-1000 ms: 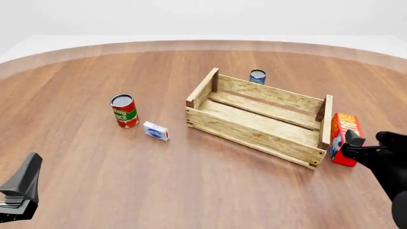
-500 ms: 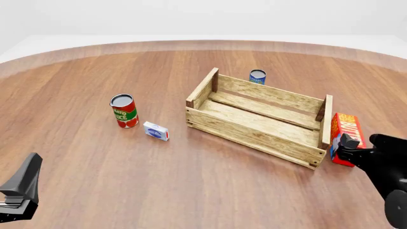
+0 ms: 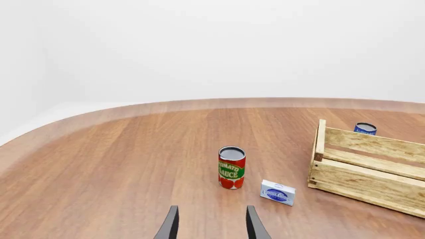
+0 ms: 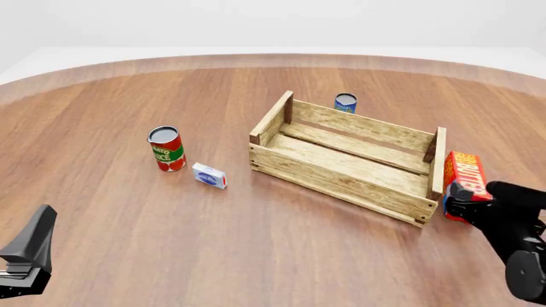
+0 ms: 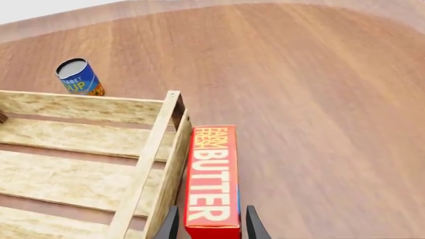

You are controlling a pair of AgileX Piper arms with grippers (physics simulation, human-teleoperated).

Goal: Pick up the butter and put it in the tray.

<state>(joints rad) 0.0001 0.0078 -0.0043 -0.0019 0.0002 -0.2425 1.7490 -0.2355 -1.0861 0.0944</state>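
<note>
The right tool point(image 4: 461, 199) has moved closer to the butter point(image 4: 465, 182) than before, and its open fingers now sit on each side of the box. The butter stands on the bench point(image 4: 256, 243), just beside the tray point(image 4: 341, 179). The left tool point(image 3: 211, 226) stays open and has not moved.

Red butter point(image 4: 466, 178) carton, white lettering, standing just beside the right end of the tray point(image 4: 341, 171), perhaps touching it. Pale slatted crate, open-topped, set askew.
</note>
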